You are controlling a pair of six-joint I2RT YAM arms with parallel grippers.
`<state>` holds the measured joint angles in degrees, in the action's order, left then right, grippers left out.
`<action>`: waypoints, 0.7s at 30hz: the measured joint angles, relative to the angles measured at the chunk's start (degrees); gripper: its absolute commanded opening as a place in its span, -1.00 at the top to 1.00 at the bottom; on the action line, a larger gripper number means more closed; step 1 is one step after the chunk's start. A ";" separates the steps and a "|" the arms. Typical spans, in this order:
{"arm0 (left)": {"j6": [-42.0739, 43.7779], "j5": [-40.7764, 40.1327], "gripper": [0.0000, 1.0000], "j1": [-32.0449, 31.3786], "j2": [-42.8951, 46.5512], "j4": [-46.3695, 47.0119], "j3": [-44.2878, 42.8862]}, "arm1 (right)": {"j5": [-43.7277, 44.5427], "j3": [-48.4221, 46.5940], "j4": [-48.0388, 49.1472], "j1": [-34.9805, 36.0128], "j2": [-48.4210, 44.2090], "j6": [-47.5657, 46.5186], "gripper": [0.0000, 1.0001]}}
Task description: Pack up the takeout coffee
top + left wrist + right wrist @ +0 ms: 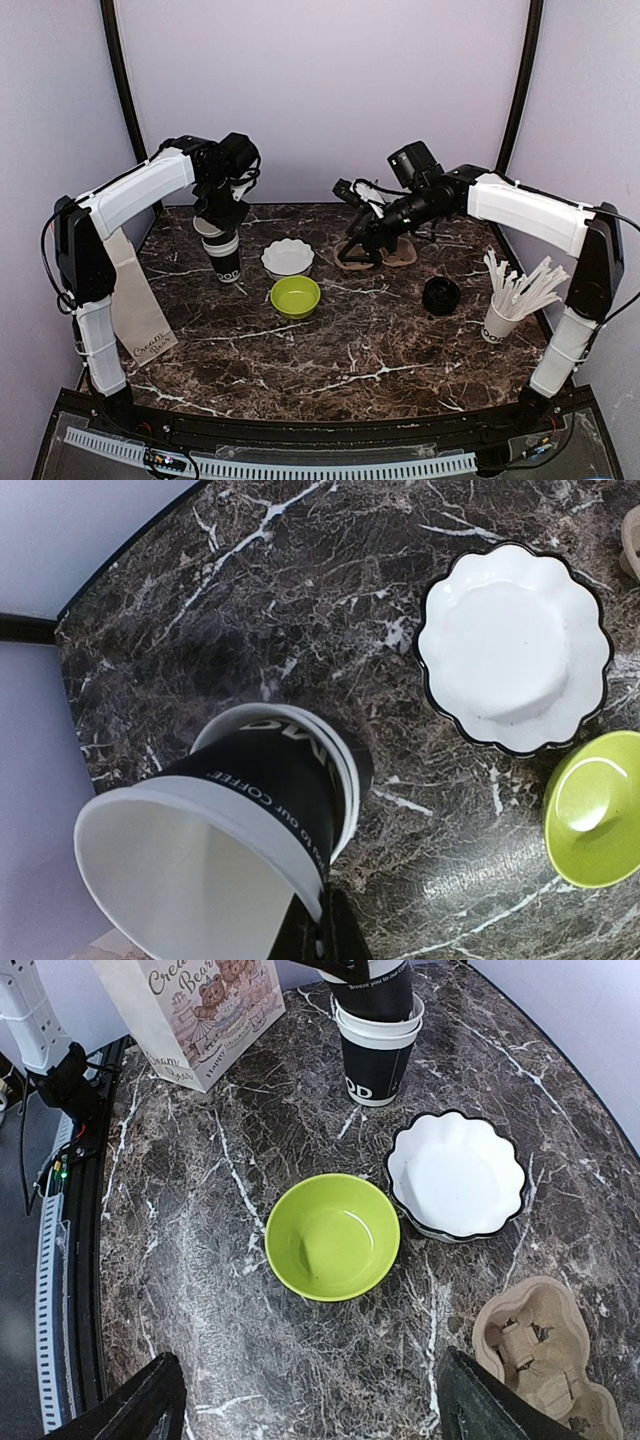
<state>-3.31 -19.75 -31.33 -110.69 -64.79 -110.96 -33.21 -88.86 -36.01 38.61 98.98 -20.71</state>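
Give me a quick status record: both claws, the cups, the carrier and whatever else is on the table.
left claw: shut on top cup, pinching its rim
top cup: lidless, tilted in the stack
right claw: open, holds nothing, above table near carrier
lid: black, loose on table
bowls: green bowl beside white bowl
bag: left edge
stick cup: right edge

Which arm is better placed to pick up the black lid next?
Right. The right gripper is open and free, and the lid lies on its side. The left gripper is shut on a cup.
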 measured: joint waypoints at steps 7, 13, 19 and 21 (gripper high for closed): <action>2.34 -2.32 1.00 0.31 -4.04 0.72 -4.15 | 1.29 0.72 0.11 0.00 -0.92 -0.13 -0.74; 4.46 -3.45 1.00 1.75 -5.90 2.80 -6.49 | 2.38 1.70 0.37 0.00 -1.07 -0.22 -0.73; 5.70 -4.39 1.00 3.21 -7.17 3.87 -9.25 | 3.10 2.14 0.37 0.00 -1.14 -0.22 -0.73; 5.64 -4.79 1.00 3.32 -7.39 3.41 -10.45 | 3.08 2.16 0.35 0.00 -1.29 -0.24 -0.74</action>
<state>2.33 -24.53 -28.01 -118.08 -61.39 -121.40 -30.13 -86.70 -35.66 38.61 97.69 -20.95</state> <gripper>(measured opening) 0.041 0.867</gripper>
